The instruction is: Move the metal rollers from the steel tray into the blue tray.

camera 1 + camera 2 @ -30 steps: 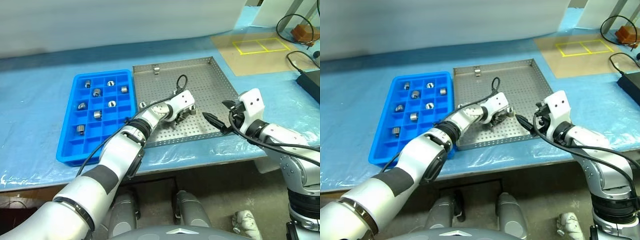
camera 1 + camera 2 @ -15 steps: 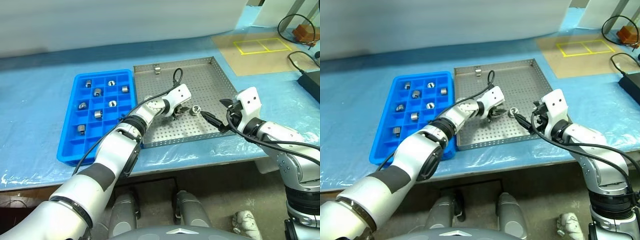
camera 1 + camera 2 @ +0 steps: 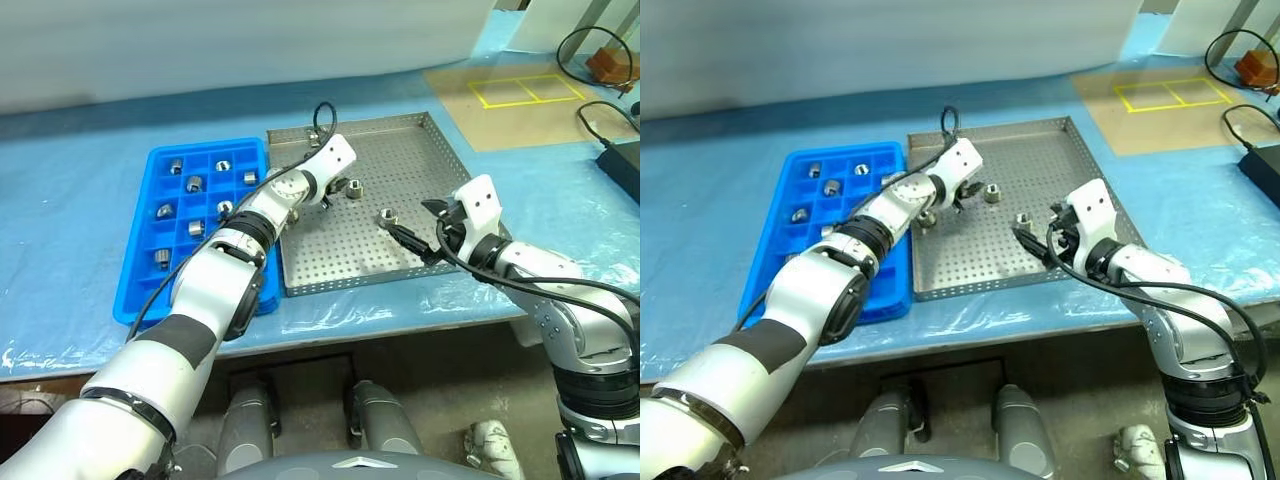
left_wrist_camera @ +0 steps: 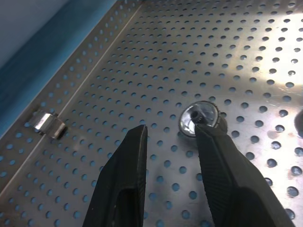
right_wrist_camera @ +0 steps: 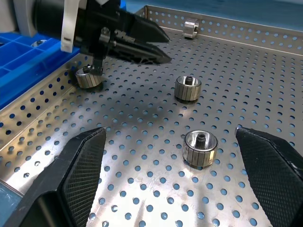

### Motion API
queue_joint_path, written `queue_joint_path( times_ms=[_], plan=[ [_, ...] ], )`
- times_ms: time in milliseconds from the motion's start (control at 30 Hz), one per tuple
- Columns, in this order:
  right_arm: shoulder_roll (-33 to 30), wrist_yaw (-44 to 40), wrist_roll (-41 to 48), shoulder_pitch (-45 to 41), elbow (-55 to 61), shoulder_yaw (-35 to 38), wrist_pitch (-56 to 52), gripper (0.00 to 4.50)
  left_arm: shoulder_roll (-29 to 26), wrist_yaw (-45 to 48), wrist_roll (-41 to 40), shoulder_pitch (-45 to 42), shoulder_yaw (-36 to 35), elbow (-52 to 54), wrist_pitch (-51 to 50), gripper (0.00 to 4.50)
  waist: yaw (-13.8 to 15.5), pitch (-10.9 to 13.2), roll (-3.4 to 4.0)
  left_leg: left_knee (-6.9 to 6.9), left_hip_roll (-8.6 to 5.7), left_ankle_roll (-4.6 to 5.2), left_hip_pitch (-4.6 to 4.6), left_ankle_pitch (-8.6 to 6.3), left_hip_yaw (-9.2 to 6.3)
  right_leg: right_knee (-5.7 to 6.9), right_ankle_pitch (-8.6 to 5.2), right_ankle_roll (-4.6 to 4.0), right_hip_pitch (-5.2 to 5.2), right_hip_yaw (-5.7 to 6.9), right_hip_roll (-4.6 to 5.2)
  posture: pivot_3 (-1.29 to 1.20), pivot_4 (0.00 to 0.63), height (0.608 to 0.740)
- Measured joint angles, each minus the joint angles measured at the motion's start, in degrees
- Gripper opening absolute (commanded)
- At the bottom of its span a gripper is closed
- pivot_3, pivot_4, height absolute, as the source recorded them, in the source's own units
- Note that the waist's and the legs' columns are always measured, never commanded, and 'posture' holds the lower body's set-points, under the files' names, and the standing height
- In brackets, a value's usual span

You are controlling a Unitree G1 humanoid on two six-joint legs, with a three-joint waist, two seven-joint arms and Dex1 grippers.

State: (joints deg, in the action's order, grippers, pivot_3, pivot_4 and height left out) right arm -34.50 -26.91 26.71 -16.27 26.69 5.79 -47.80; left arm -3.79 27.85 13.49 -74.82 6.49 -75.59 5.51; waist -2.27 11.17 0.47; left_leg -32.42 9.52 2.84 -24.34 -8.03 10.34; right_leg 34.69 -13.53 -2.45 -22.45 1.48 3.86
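Note:
The steel tray (image 3: 400,160) holds three metal rollers: one (image 3: 354,187) toward the far side, one (image 3: 387,214) near the middle, and one (image 3: 927,218) by the left rim, half under my left arm. My left gripper (image 3: 328,195) hovers over the tray's far-left part, partly open with nothing in it. The far roller (image 4: 196,118) lies just past its fingertips. My right gripper (image 3: 412,222) stands wide open over the tray's right front, facing the middle roller (image 5: 200,147). Left of the steel tray, the blue tray (image 3: 140,290) holds several rollers (image 3: 195,184) in its compartments.
A small metal latch (image 3: 313,138) sits on the steel tray's far rim. A tan board with yellow tape (image 3: 520,95) lies at the far right, with black cables (image 3: 590,45) and a dark box (image 3: 622,160). Blue sheeting covers the table up to its front edge.
My left gripper has risen and moved from the tray's front middle toward its far-left part, still partly open. The right gripper has shifted a little to the left, open.

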Motion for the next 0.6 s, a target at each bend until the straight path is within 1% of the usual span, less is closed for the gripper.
queue_joint_path(
  times_ms=[67, 133, 233, 300, 367, 500, 600],
  plan=[
    [0.0, -0.1, -0.1, 0.1, 0.0, 0.0, 0.0, 4.50, -2.3, 1.7, 0.0, -0.5, 0.1, 1.0, 1.2, 1.64, 0.0, 0.0, 0.00, 0.04, 0.00, 0.00, -0.01, 0.00, 0.00, -0.01, 0.00, 0.00, -0.03, 0.00, 0.00, -0.46, 0.150, 0.740],
    [0.0, 0.0, -0.1, 0.8, 0.1, 0.0, 0.0, 4.50, -5.0, 7.2, -0.4, 0.0, 0.5, 4.6, 3.4, 2.03, 0.1, 0.0, 0.00, 0.08, 0.03, 0.00, -0.09, 0.01, 0.00, 0.00, 0.00, 0.00, -0.13, 0.00, 0.00, -0.45, 0.150, 0.740],
    [0.7, 0.3, -0.1, 2.1, 0.1, 0.0, 0.2, 4.50, -10.4, 17.2, -0.8, 2.1, 2.2, 12.0, 6.6, 2.88, 0.0, 0.0, 0.00, 0.13, 0.05, -0.01, -0.10, 0.02, 0.06, 0.02, 0.00, 0.00, -0.20, -0.01, -0.01, -0.44, 0.150, 0.740],
    [1.2, 0.3, -0.3, 2.4, 0.1, -0.3, 0.6, 4.50, -14.0, 20.5, 1.0, 3.3, 4.9, 13.4, 7.9, 3.64, -0.1, 0.0, 0.01, 0.13, 0.08, -0.06, -0.10, 0.04, 0.07, 0.07, 0.00, 0.00, -0.22, -0.01, -0.02, -0.42, 0.150, 0.740],
    [1.9, 0.4, -0.7, 2.4, -0.1, -0.8, 1.2, 4.50, -16.3, 22.5, 2.5, 3.4, 6.6, 13.3, 7.9, 4.28, 0.1, 0.0, 0.03, 0.12, 0.10, -0.12, -0.13, 0.07, 0.07, 0.10, 0.00, -0.01, -0.26, 0.00, -0.01, -0.41, 0.150, 0.740],
    [3.3, 0.2, -1.4, 1.2, -1.8, -2.4, 2.3, 4.50, -18.9, 31.4, 3.4, 2.2, 9.4, 12.3, 10.8, 4.28, 0.7, 0.0, 0.03, 0.10, 0.06, -0.25, -0.11, 0.00, 0.08, 0.09, 0.00, -0.01, -0.21, -0.01, 0.03, -0.40, 0.150, 0.740],
    [3.8, 0.2, -2.0, 0.8, -3.0, -2.9, 3.2, 4.50, -19.6, 32.6, 6.9, -0.5, 12.4, 8.5, 12.1, 4.28, 1.5, 0.0, 0.03, 0.12, 0.08, -0.27, -0.10, 0.00, 0.12, 0.10, 0.00, -0.01, -0.22, -0.02, 0.03, -0.40, 0.150, 0.740]
  ],
)
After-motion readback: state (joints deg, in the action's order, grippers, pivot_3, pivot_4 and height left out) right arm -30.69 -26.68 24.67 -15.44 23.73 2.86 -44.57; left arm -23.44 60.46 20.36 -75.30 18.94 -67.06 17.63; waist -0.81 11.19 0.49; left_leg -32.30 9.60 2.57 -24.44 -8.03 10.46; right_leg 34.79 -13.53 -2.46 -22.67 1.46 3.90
